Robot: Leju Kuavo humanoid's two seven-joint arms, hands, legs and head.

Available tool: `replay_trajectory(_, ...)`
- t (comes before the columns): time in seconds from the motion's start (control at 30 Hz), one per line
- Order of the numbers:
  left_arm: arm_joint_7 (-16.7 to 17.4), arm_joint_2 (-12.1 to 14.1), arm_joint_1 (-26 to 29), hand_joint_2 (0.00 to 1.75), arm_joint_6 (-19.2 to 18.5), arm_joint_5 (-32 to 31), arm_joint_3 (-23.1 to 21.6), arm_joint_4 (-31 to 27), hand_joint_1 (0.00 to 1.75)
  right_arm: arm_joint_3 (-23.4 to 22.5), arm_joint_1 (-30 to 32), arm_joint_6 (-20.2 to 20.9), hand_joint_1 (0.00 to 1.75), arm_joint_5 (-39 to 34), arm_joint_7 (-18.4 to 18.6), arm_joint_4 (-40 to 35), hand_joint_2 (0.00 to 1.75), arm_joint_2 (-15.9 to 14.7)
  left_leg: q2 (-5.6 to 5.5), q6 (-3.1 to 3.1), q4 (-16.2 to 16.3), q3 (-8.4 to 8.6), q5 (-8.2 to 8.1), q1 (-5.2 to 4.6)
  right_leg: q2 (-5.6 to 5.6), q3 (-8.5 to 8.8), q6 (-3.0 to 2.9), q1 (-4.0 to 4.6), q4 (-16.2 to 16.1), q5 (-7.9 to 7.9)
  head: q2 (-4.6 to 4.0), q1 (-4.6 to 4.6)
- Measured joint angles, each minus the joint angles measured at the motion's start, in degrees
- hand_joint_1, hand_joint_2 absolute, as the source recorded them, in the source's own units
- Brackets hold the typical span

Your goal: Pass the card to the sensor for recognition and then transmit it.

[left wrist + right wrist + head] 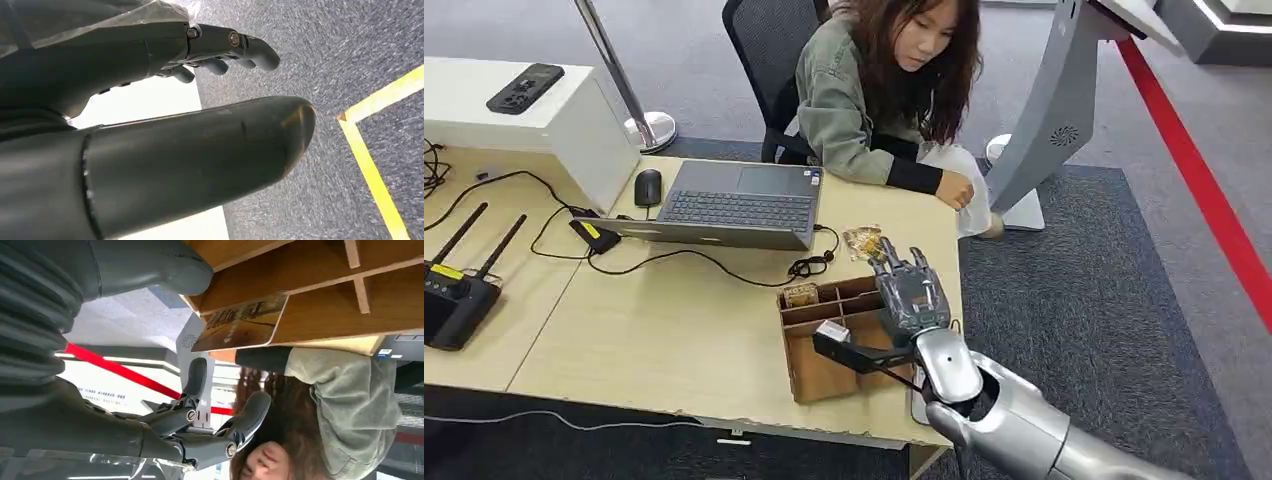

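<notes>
A gold-brown patterned card (pixel 862 242) stands in the far-right compartment of a divided wooden box on the wooden table (pixel 674 330). In the right wrist view the card (pixel 240 322) shows against the box (pixel 320 305) wall. My right hand (pixel 911 290) hovers over the box's right side with its fingers (pixel 250 415) spread toward the card, holding nothing. A second patterned card (pixel 801 295) stands in the box's far-left compartment. My left hand (pixel 220 55) hangs over grey carpet with its fingers loosely extended and nothing in it.
A person (pixel 874 90) sits at the table's far side, one hand (pixel 954 188) on its edge. A laptop (pixel 734 205), mouse (pixel 648 186), cables and a black remote controller lie to the left. A grey kiosk stand (pixel 1064 110) rises at right.
</notes>
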Motion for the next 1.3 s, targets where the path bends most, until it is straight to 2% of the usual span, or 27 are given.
replay_trajectory(0.93,0.0,-0.2,0.0,0.0,0.8,0.7,0.0,0.0,0.0,0.0,-1.4,-0.1,0.58,-0.6,-0.1,3.2,1.75,1.7,0.0,0.0,0.0,0.01,0.0,0.0,0.0,-0.01,0.0,0.0,0.0,0.0,0.0,0.0)
replay_trajectory(1.1,0.1,-0.2,0.0,0.0,0.8,0.8,0.0,0.0,0.0,0.0,-1.4,-0.1,0.65,-0.9,0.0,3.5,1.75,1.7,0.0,0.0,0.0,0.01,0.0,0.0,0.0,-0.01,0.0,0.0,0.0,0.0,0.0,0.0)
replay_trajectory(1.3,0.1,-0.2,0.0,0.0,0.8,0.9,0.0,0.0,0.0,0.0,-1.4,-0.1,0.86,-1.0,0.1,3.7,1.75,1.7,0.0,0.0,0.0,0.01,0.0,0.0,0.0,-0.01,0.0,0.0,0.0,0.0,0.0,0.0)
